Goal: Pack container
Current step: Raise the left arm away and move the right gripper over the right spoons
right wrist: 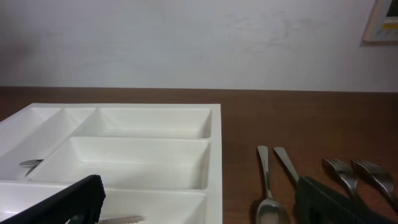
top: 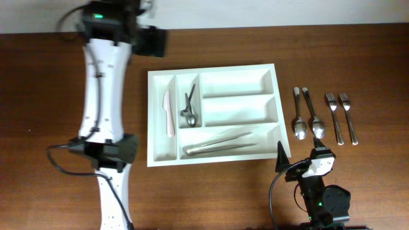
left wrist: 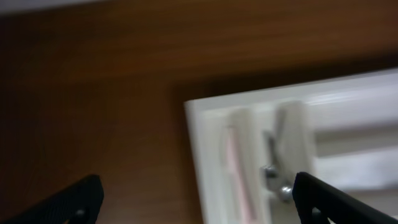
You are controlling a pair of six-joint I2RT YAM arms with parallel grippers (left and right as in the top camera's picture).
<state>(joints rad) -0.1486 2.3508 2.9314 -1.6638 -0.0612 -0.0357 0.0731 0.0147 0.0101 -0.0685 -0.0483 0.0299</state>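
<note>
The container, a white cutlery tray, lies mid-table. Its left narrow compartment holds a pale knife, the second narrow one holds small spoons, and the nearest long one holds two metal knives. The other two long compartments are bare. My left gripper is open above the table beyond the tray's far left corner; its view is blurred and shows the tray corner between the open fingers. My right gripper is open and empty, low by the tray's near right corner.
Two spoons and two forks lie side by side on the brown table right of the tray. They also show in the right wrist view, spoons and forks.
</note>
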